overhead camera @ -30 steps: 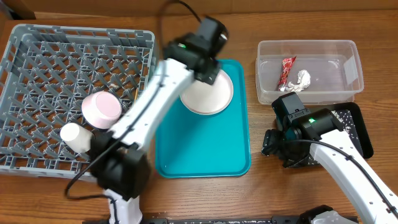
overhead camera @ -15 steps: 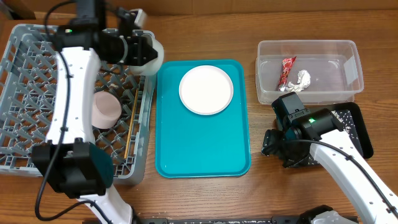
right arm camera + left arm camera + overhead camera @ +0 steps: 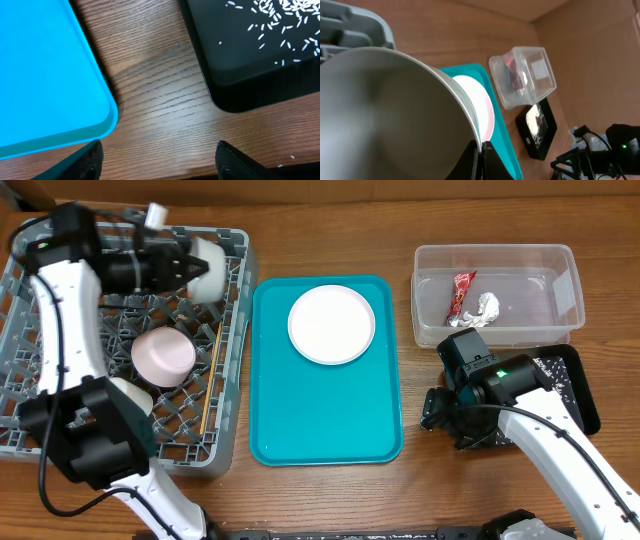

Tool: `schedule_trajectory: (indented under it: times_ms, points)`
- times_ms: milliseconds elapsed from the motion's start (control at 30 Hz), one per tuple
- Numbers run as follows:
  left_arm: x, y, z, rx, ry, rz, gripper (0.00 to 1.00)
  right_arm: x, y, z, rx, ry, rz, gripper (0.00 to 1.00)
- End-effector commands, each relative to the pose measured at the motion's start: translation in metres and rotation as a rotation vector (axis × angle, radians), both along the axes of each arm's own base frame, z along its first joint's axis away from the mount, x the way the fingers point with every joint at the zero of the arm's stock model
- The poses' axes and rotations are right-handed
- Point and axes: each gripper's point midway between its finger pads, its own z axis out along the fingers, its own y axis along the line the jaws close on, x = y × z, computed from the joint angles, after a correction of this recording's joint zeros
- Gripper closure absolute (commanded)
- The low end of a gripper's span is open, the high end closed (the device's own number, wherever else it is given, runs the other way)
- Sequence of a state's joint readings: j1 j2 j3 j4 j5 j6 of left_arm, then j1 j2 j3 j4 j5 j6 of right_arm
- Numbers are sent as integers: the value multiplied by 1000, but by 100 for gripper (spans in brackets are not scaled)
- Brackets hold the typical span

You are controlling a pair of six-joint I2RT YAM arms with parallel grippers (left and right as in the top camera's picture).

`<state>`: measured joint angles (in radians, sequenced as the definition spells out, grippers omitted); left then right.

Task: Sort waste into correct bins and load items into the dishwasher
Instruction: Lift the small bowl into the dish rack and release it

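The grey-green round bowl [image 3: 205, 268] hangs tipped over the far edge of the square grey lattice dish rack [image 3: 60, 255], its rim pinched by the closed left gripper [image 3: 481, 151]. I would lower it clear of the pink bowl [image 3: 163, 357] and seat it before release. The left wrist and overhead views show that pinch. The right wrist view shows the right gripper [image 3: 161, 159] spread and empty near the shallow black tray [image 3: 240, 75].
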<state>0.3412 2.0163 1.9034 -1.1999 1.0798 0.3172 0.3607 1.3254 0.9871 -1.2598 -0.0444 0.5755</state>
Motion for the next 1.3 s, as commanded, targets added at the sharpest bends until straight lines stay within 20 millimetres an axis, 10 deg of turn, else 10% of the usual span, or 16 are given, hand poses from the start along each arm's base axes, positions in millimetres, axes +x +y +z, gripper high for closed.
schedule_trajectory:
  times_ms: [0, 267, 567, 733, 800, 933, 1267]
  points:
    - [3, 0, 1, -105, -70, -47, 96, 3, -1, 2, -7, -9, -4, 27]
    - [14, 9, -23, -235, -48, -44, 96, 1, -2, 2, -10, -1, -4, 27]
    - [7, 73, -55, -227, 47, 107, 96, 0, -2, 2, -11, 2, -4, 27]
    - [-10, 111, -66, -197, 128, 204, 70, 1, -2, 2, -9, -2, -4, 27]
    - [-16, 125, -64, -220, 138, 240, 38, 1, -2, 2, -9, -4, -4, 27]
    - [-26, 144, -52, -290, 135, 298, 13, 1, -2, 2, -9, -4, -4, 27]
    - [-45, 128, 17, -160, -1, 276, 0, 1, -3, 2, -17, -3, -5, 27]
